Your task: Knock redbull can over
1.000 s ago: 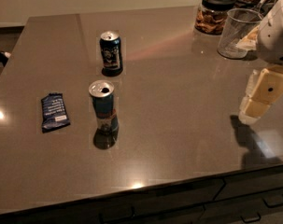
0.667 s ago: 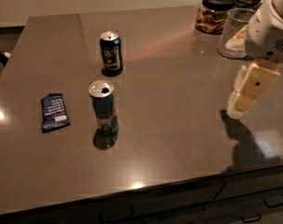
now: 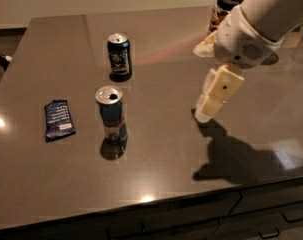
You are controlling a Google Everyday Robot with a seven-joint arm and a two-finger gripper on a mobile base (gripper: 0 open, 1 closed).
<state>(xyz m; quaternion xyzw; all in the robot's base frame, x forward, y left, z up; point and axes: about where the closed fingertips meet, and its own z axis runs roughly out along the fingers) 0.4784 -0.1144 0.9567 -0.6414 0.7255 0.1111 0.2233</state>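
The redbull can (image 3: 112, 114) stands upright near the middle of the brown table (image 3: 166, 149); it is slim, light blue and silver with a reddish mark and an opened silver top. My gripper (image 3: 205, 113) hangs from the white arm at the right, its cream fingers pointing down well above the table surface. It is well to the right of the can and does not touch it. It holds nothing that I can see.
A darker navy can with a white graphic (image 3: 119, 56) stands behind the redbull can. A dark blue snack packet (image 3: 58, 119) lies flat to the left. A lidded jar (image 3: 226, 6) stands at the back right. The table's front edge is close below.
The arm and gripper have moved left and forward across the table toward the redbull can. Both cans and the packet have not moved.
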